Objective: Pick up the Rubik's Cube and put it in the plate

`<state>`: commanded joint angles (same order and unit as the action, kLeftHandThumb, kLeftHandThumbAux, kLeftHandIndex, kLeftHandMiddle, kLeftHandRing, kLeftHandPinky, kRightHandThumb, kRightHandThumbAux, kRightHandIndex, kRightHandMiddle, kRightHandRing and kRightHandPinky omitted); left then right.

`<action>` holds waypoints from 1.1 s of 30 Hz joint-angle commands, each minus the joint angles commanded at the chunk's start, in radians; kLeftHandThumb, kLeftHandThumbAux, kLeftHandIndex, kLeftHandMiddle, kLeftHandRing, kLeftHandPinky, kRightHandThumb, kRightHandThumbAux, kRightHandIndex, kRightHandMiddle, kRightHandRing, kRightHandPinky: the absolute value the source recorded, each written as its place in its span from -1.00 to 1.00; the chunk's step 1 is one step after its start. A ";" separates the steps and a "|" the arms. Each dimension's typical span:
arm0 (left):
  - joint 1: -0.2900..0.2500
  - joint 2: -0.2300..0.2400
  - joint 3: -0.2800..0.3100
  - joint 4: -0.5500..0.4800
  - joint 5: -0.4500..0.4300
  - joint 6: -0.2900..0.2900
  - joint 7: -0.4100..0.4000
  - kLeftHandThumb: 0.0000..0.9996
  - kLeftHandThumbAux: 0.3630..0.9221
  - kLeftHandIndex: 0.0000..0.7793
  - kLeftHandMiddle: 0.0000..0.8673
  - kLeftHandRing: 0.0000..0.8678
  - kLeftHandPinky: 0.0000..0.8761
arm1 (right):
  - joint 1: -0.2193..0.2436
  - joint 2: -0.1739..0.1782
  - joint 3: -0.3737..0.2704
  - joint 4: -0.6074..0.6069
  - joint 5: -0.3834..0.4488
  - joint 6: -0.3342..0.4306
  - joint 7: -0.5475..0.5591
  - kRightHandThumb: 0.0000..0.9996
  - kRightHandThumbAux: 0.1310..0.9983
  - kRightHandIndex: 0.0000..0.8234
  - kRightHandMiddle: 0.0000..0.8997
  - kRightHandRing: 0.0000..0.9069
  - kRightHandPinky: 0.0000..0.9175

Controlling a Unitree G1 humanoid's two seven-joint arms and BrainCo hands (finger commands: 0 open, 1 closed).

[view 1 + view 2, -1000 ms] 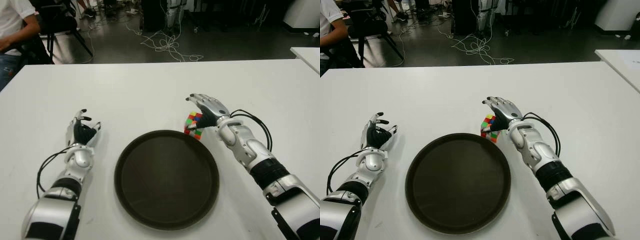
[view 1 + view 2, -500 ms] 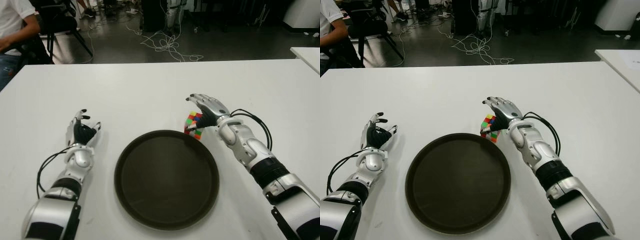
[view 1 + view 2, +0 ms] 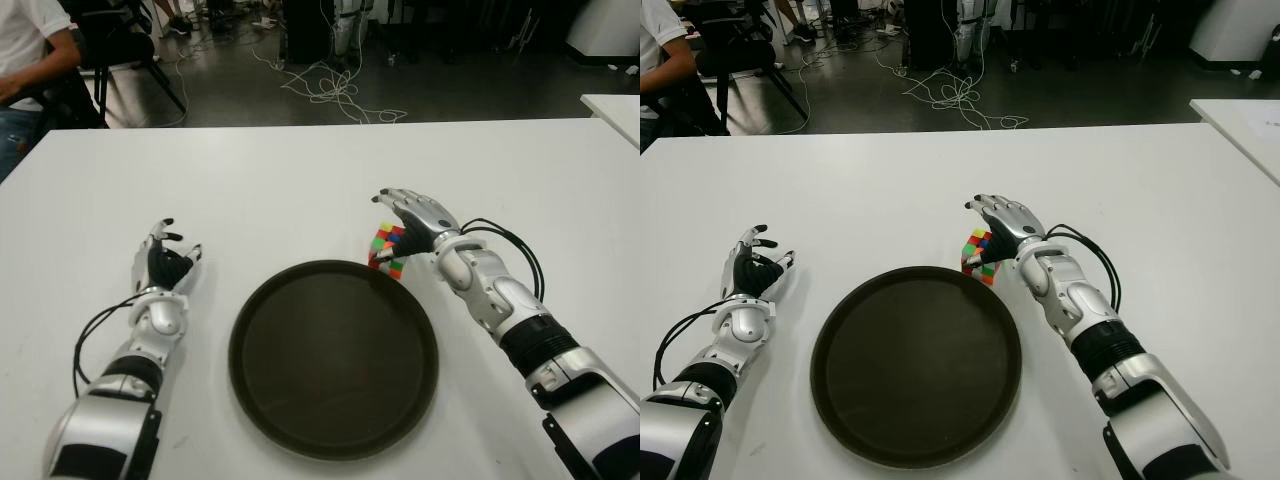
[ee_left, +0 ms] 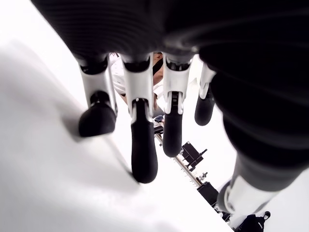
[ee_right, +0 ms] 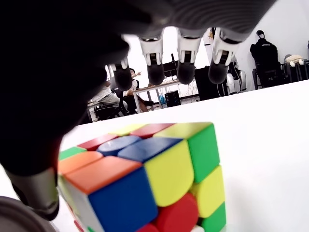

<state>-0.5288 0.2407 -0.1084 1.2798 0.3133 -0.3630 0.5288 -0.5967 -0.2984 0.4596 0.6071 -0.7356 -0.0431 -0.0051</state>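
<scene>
Reaching over the Rubik's Cube (image 3: pixel 386 250), not yet grasped

The cube sits on the white table (image 3: pixel 300 180), just beyond the far right rim of the dark plate (image 3: pixel 333 357). The right hand (image 3: pixel 420 215) hovers above it, fingers spread and holding nothing; closing on the cube comes next. The left hand (image 3: pixel 165 265) shows left of the plate, fingers loose and empty.

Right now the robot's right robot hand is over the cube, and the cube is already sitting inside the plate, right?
Not quite. The right robot hand is over the cube, fingers open, but the cube is not inside the plate. It sits on the table just beyond the plate's far rim, as the left eye view shows.
</scene>
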 joint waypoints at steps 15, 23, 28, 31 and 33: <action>0.003 -0.002 0.011 0.000 -0.013 -0.017 -0.010 -0.52 0.34 -0.52 -0.29 -0.19 -0.16 | 0.000 0.002 0.004 0.020 0.003 -0.005 0.004 -0.99 0.26 -1.00 -1.00 -0.95 -0.91; 0.003 -0.001 0.009 0.001 -0.009 -0.017 -0.010 -0.52 0.35 -0.51 -0.26 -0.15 -0.07 | 0.004 0.001 0.010 0.029 -0.004 -0.011 -0.014 -0.99 0.27 -1.00 -0.99 -0.94 -0.89; 0.002 -0.002 0.011 0.001 -0.011 -0.012 -0.014 -0.53 0.36 -0.53 -0.26 -0.14 -0.06 | 0.006 0.000 0.013 0.029 -0.008 -0.005 -0.017 -0.99 0.26 -1.00 -1.00 -0.96 -0.91; 0.001 -0.001 0.007 0.001 -0.006 -0.005 -0.011 -0.54 0.37 -0.55 -0.31 -0.20 -0.13 | 0.006 -0.002 0.016 0.034 -0.009 -0.006 -0.017 -0.98 0.27 -1.00 -1.00 -0.96 -0.91; 0.000 0.000 0.003 0.001 -0.002 -0.001 -0.009 -0.55 0.38 -0.56 -0.33 -0.23 -0.16 | 0.006 -0.003 0.016 0.037 -0.009 -0.008 -0.019 -0.97 0.27 -1.00 -0.99 -0.95 -0.91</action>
<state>-0.5285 0.2407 -0.1053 1.2806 0.3115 -0.3641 0.5195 -0.5905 -0.3016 0.4761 0.6439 -0.7448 -0.0515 -0.0240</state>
